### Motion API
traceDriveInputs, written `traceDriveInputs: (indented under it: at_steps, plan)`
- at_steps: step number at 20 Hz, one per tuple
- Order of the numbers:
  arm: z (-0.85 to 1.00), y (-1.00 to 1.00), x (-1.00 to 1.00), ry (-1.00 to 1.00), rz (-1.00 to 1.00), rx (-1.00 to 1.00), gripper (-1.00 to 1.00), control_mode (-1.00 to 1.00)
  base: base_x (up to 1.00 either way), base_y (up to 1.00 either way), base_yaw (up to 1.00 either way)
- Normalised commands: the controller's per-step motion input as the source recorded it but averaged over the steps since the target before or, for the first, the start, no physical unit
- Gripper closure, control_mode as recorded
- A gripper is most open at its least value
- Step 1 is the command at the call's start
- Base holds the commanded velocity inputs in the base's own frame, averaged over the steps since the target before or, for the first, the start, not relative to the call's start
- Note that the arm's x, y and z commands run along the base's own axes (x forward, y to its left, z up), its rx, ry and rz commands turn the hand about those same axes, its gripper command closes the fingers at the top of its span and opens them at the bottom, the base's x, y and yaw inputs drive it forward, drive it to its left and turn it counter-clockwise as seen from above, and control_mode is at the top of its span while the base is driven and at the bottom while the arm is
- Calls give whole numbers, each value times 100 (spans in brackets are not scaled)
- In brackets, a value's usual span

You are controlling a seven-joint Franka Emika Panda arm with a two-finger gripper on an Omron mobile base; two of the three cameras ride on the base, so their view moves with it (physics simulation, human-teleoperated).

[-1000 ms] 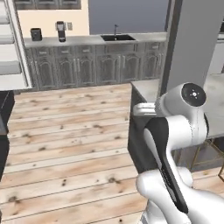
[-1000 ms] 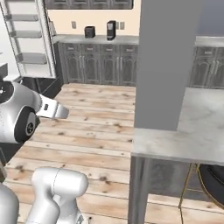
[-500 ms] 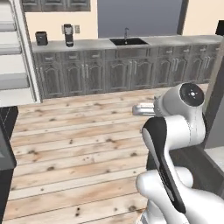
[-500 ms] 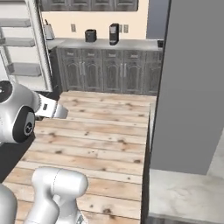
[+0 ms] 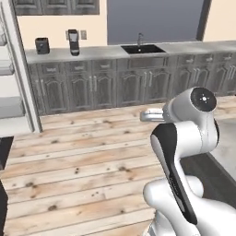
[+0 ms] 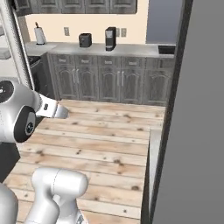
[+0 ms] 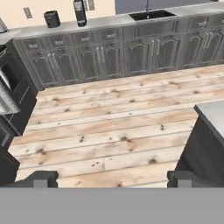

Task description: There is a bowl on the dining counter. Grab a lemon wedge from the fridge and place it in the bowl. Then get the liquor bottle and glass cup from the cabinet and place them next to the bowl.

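My gripper (image 7: 113, 177) is open, its two dark fingertips (image 7: 41, 177) far apart with nothing between them, pointing down over bare wooden floor. The hand (image 5: 151, 114) is held level in front of the arm, also seen from the other side (image 6: 54, 109). The open fridge shows pale shelves (image 5: 10, 103) at the far left. A corner of the dining counter (image 7: 212, 114) lies low on the right of the hand view. Dark wall cabinets (image 6: 87, 5) with shut doors run along the top. The bowl, lemon wedge, liquor bottle and glass cup are out of view.
Ahead stands a grey-cabinet worktop (image 5: 101, 50) with a sink (image 5: 142, 48), a coffee machine (image 5: 73, 41) and a toaster (image 5: 41, 45). A tall grey panel (image 6: 197, 122) blocks the right. A paper towel roll (image 6: 40, 35) stands far left. Open plank floor (image 5: 83, 156) lies between.
The whole scene has shifted, so the base has moved: the worktop is nearer and the grey panel has left the left base view. The gripper stays open.
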Motion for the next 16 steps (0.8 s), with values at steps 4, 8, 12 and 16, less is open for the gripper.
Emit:
traceDriveInputs:
  at_steps: [4,8,12,16]
  plan:
    - [0,0,0,0,0,0,-100,100,100,0,2]
    - [0,0,0,0,0,0,-100,100,100,0,21]
    - [0,0,0,0,0,0,-100,100,100,0,35]
    - [0,0,0,0,0,0,-100,100,100,-1,43]
